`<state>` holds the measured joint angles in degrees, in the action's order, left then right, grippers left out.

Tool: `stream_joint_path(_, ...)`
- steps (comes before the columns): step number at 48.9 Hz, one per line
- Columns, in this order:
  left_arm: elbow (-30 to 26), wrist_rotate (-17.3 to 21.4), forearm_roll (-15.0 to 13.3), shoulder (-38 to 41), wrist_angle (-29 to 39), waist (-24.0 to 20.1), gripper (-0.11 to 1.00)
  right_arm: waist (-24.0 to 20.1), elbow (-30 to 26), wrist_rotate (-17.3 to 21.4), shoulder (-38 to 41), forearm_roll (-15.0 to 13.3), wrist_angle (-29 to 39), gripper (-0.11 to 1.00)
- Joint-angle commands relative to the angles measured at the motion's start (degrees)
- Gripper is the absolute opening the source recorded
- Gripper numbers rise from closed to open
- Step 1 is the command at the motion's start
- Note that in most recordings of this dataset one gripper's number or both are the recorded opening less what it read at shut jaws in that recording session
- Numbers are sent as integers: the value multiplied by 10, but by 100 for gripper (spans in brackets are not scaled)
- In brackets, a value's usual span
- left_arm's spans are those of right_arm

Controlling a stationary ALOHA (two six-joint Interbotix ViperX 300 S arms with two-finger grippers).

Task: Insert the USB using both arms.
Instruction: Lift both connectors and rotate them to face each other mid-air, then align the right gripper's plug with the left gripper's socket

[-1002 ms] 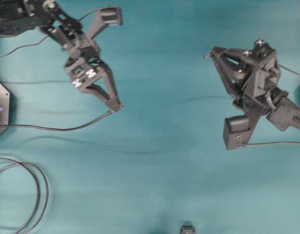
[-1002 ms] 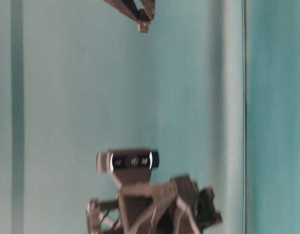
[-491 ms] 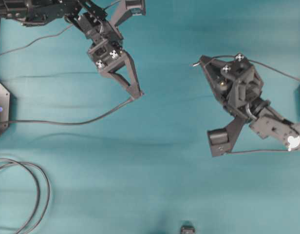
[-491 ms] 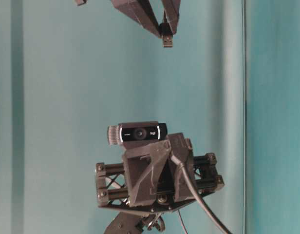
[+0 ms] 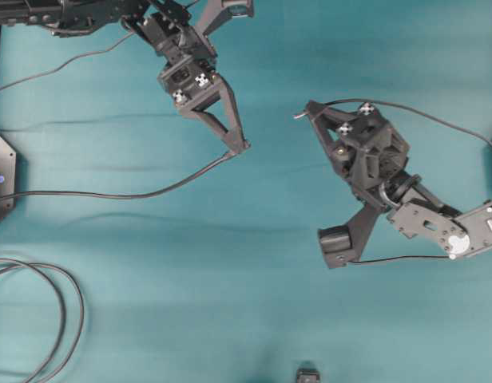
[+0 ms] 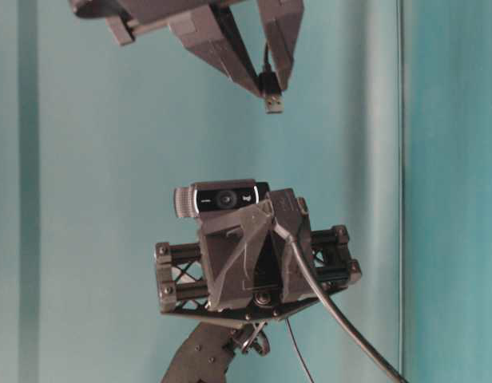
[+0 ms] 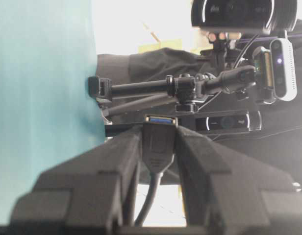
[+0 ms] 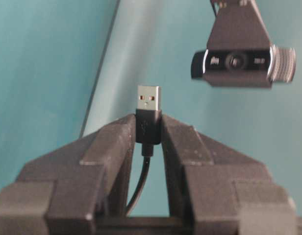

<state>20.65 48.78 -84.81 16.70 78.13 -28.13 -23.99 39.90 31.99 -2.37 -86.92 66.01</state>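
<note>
Both arms [image 5: 190,76] nearer, silver black-collared USB [image 8: 148,101]

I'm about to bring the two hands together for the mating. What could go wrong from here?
1. The right hand pinches only the USB plug's black collar; pushing could slide or tilt the plug.
2. The left hand holds the socket similarly, so misalignment could make the ends jam.
3. The socket's cable trails across the table and the plug's cable loops over the arm; either could tug or snag.
</note>
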Motion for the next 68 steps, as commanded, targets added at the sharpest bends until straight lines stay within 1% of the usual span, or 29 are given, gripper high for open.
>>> stream_joint_path(1,-13,-11,-7,-6,6,4,24,0,-21,1,0,-6,-6,21)
stream_joint_path(9,-16,-15,-7,-4,-1,4,24,0,-27,1,10,-6,-21,21)
stream_joint_path(21,-17,-17,-4,-4,-36,5,24,5,-32,1,11,-6,-38,21)
stream_joint_path(39,-17,-21,-2,-2,-34,14,24,15,-34,-2,11,-6,-58,21)
stream_joint_path(46,-17,-23,-1,3,-33,17,24,17,-41,-3,13,-7,-63,21)
stream_joint_path(56,-17,-23,-1,4,-34,17,25,17,-62,-15,33,-7,-76,21)
stream_joint_path(68,-17,-23,-1,4,-34,17,24,16,-71,-15,45,-7,-77,21)
